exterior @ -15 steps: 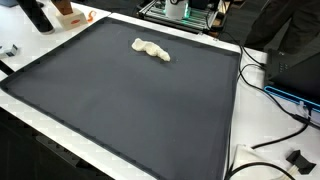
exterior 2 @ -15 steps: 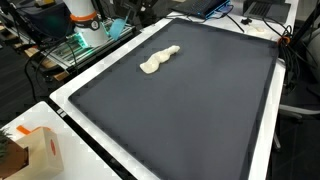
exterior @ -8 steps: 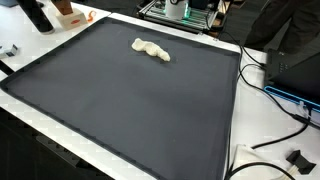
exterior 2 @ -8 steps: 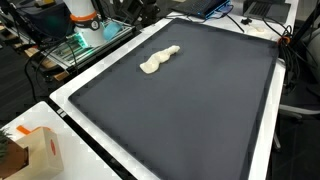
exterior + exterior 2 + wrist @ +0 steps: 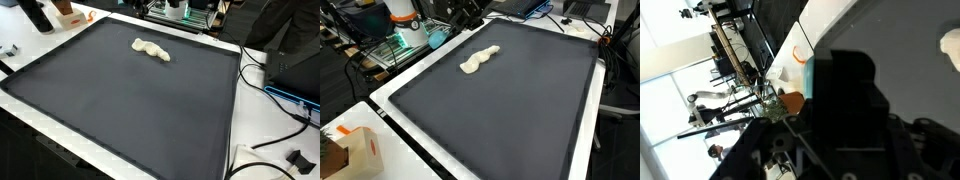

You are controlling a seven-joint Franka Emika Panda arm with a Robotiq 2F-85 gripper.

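One lumpy cream cloth [image 5: 151,48] on matte black mat [image 5: 120,105]; tool [image 5: 469,12] near edge, opening unclear.

The picture is strongly tilted. The gripper [image 5: 854,92] fills the lower centre as a dark, blurred mass — how its jaws stand cannot be told. Behind it lies a dark mat [image 5: 902,28], bordered by the white tabletop [image 5: 827,20]. A pale lump [image 5: 948,44] rests on the mat at the right edge. A white box with an orange mark [image 5: 798,56] shows beside the gripper — metal racks [image 5: 735,50] and bright windows [image 5: 675,90] are beyond.
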